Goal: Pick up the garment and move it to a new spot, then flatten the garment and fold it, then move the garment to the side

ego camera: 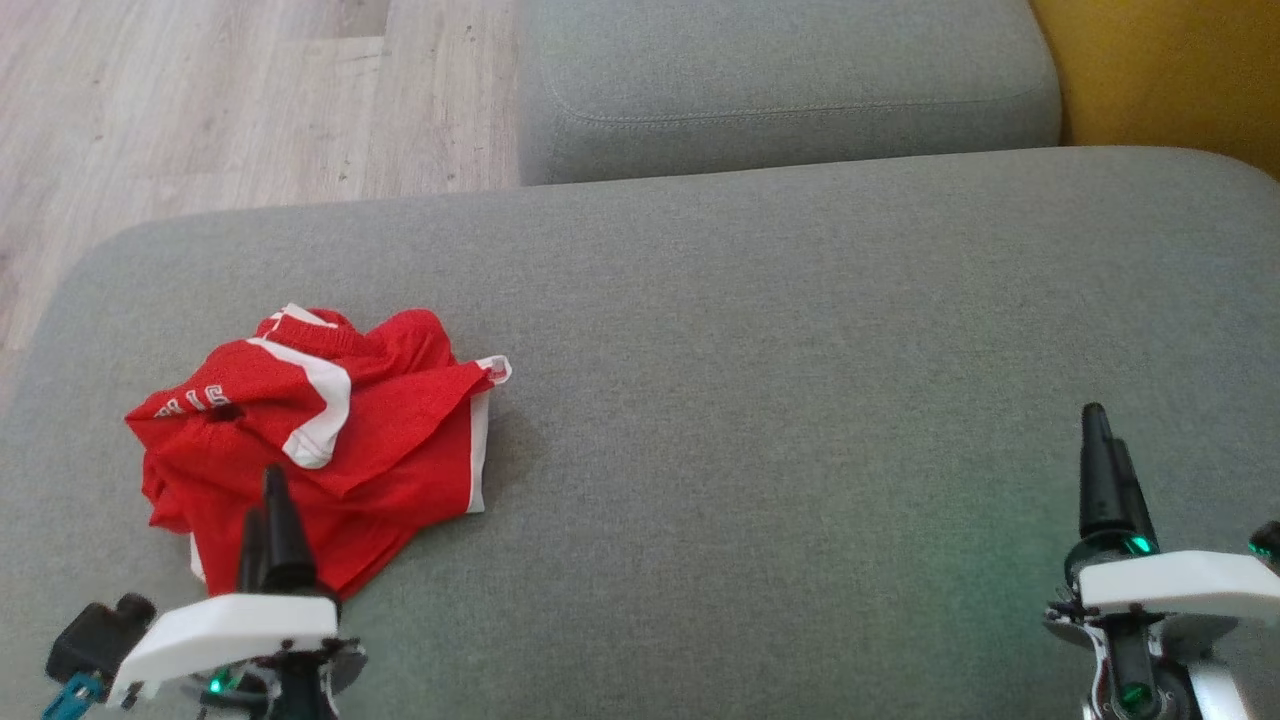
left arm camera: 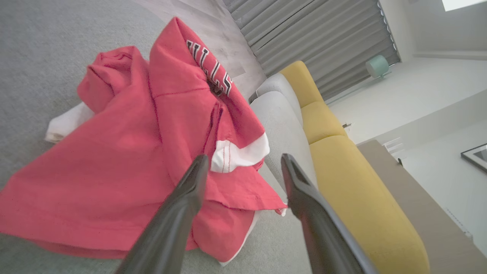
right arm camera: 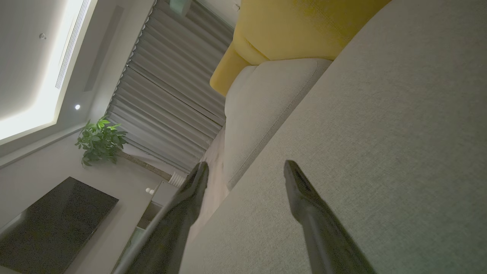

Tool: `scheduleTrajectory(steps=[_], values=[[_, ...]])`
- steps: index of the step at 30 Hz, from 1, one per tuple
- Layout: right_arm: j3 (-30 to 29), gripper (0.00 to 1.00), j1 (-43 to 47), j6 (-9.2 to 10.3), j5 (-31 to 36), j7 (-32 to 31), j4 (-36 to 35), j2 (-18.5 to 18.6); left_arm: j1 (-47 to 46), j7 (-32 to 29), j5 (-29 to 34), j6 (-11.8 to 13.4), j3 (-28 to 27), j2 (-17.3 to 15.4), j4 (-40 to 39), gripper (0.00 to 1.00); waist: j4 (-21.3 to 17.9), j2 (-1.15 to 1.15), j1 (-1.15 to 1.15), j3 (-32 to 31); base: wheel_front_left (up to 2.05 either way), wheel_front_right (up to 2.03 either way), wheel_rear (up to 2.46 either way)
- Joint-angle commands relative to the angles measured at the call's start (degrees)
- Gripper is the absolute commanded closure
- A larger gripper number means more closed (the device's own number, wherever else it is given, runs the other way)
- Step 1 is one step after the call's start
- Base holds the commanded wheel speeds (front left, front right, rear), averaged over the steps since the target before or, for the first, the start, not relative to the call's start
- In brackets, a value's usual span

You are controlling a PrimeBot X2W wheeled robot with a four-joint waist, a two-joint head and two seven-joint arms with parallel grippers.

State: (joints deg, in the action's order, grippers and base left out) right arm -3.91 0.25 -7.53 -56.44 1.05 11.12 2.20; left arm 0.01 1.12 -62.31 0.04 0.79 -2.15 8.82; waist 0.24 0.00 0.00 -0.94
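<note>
The garment [ego camera: 320, 440] is a crumpled red piece with white trim and lettering, lying on the left part of the grey cushion [ego camera: 760, 400]. My left gripper [ego camera: 272, 500] hovers over the garment's near edge; in the left wrist view the garment [left arm camera: 125, 152] lies ahead of the left gripper [left arm camera: 245, 161], whose fingers are spread with nothing between them. My right gripper [ego camera: 1105, 430] is far to the right over bare cushion, and in the right wrist view it [right arm camera: 246, 167] stands open and empty.
A second grey cushion [ego camera: 790, 80] lies behind the big one, with a yellow sofa part [ego camera: 1170, 70] at the back right. Wooden floor [ego camera: 200, 100] shows at the back left. Wide bare cushion stretches between the two grippers.
</note>
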Motion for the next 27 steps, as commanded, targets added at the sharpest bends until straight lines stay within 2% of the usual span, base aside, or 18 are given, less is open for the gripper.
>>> scheduleTrajectory(steps=[1, 14, 24, 27], values=[[0.6, 0.0, -2.3, 0.02, 1.0, 0.6, -2.4, 0.4, -2.6, 0.5, 0.9, 0.3, -0.4, -0.4, -2.4, 0.0, 0.0, 0.0, 0.0, 0.0, 0.0, 0.0, 0.0], [2.4, 0.0, -2.1, 0.02, 13.7, 2.8, -4.5, 0.4, -3.4, 2.7, 14.1, 1.1, 4.0, -0.8, -4.2, 0.0, -0.2, 0.0, 0.0, 0.0, 0.0, 0.0, 0.0], [3.7, 0.0, -1.7, 0.02, 24.3, 4.5, -4.7, 0.5, -4.2, 4.4, 24.3, 2.0, 10.0, -3.3, -3.6, 0.0, -0.3, 0.0, 0.0, -0.3, 0.0, 0.0, 0.0], [4.4, 0.0, -1.7, 0.02, 28.2, 5.2, -4.3, 0.5, -4.7, 5.0, 27.9, 3.1, 12.6, -4.2, -3.3, 0.0, -0.5, 0.0, 0.0, -0.4, 0.0, 0.0, 0.0]])
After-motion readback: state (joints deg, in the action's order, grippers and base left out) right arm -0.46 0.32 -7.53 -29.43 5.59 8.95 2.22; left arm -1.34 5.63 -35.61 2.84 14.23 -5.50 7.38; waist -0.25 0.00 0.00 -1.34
